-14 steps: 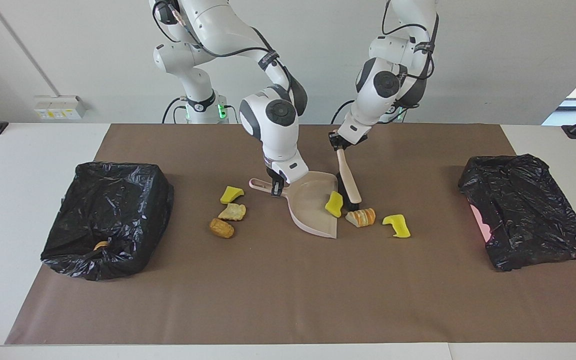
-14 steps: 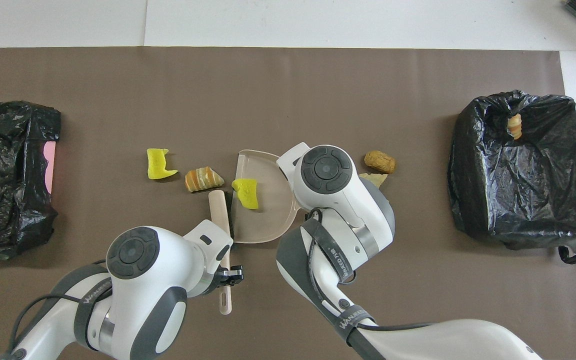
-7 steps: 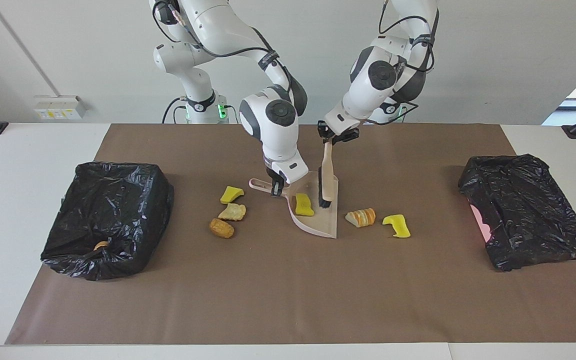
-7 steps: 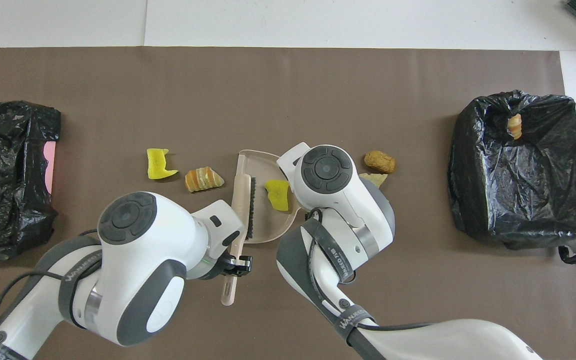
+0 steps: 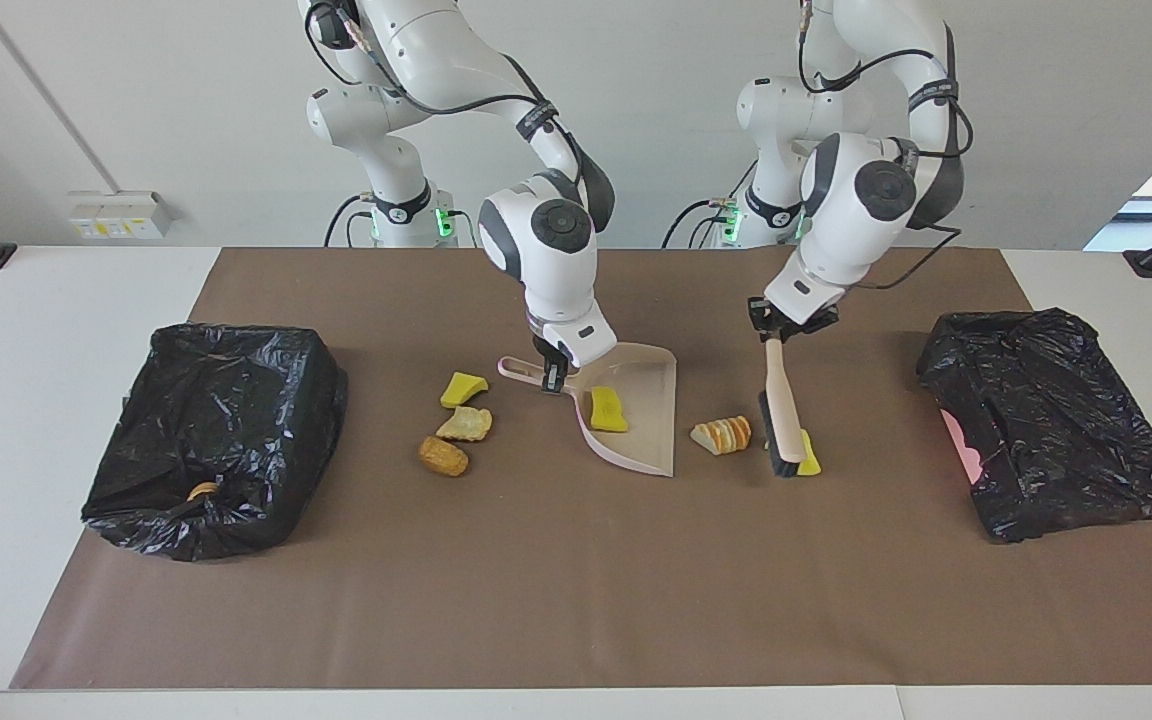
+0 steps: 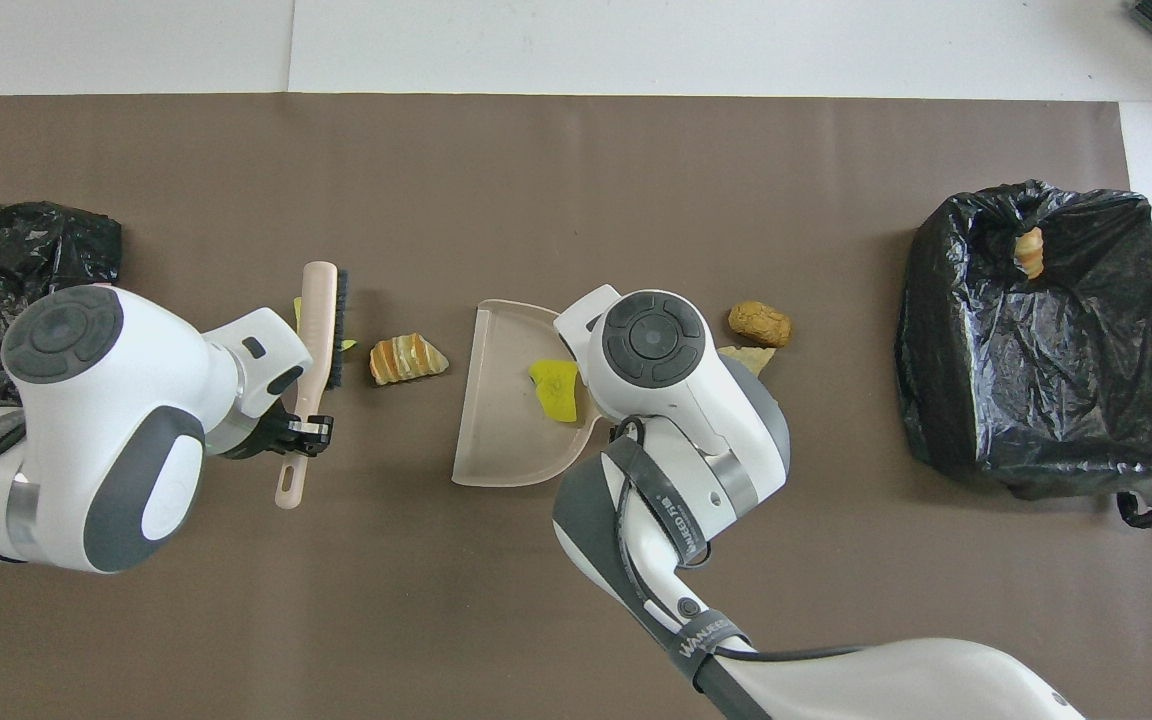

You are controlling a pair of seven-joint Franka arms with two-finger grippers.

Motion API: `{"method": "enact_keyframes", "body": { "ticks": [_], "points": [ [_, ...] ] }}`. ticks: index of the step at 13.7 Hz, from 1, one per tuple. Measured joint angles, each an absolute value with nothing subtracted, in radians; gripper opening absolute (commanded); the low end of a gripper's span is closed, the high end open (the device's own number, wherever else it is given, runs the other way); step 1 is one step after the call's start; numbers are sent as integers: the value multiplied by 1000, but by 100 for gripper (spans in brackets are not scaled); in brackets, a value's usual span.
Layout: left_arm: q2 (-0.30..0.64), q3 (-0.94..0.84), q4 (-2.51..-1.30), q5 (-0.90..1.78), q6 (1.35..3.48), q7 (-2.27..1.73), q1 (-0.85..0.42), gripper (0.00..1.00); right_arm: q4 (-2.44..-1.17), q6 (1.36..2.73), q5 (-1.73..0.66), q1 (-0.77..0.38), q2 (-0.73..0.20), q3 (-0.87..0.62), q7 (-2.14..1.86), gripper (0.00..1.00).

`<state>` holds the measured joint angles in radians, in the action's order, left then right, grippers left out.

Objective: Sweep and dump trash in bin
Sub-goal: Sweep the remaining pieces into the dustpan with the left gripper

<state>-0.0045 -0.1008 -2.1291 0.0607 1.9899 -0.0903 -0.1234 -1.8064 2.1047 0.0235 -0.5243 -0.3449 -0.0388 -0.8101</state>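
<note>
My right gripper (image 5: 550, 374) is shut on the handle of the pale pink dustpan (image 5: 648, 436), which rests on the mat with a yellow trash chunk (image 5: 606, 410) inside it. My left gripper (image 5: 782, 322) is shut on the brush (image 5: 784, 420) handle. The bristles are held above a yellow chunk (image 5: 811, 460), which they partly hide. A striped bread lump (image 5: 723, 434) lies between brush and pan. Beside the pan toward the right arm's end lie a yellow chunk (image 5: 462, 388), a tan lump (image 5: 464, 424) and a brown lump (image 5: 443, 456).
A black-bagged bin (image 5: 236, 400) stands at the right arm's end of the brown mat, with a bread scrap (image 5: 202, 490) on its rim. A second black-bagged bin (image 5: 1046, 400) stands at the left arm's end, showing pink at its side.
The left gripper lifted the brush out of the dustpan and carried it toward the left arm's end, raised over the outer yellow chunk. The swept yellow chunk stays in the pan.
</note>
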Motion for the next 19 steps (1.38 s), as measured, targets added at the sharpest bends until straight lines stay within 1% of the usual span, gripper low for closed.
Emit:
{"method": "enact_keyframes", "body": {
  "ticks": [2,4,9,12,15,19],
  "points": [
    [44,-100,-2072,17,1991,-52,-59,0,-1812,2113,24,-527,-345,-39,-792,0],
    [76,-100,-2048,-21,1991,-14,-23,0,-1817,2121,24,-527,-343,-39,-787,0],
    [101,-126,-2089,-26,1989,52,-30,0,-1821,2124,24,-527,-341,-39,-787,0],
    [88,-134,-2113,-3,1989,53,-131,0,-1821,2124,24,-527,-341,-39,-787,0],
    [63,-137,-2140,86,1989,52,-241,0,-1821,2124,24,-527,-341,-39,-787,0],
    [47,-139,-2142,185,1990,-6,-364,0,-1822,2125,24,-527,-341,-39,-787,0]
  ]
}}
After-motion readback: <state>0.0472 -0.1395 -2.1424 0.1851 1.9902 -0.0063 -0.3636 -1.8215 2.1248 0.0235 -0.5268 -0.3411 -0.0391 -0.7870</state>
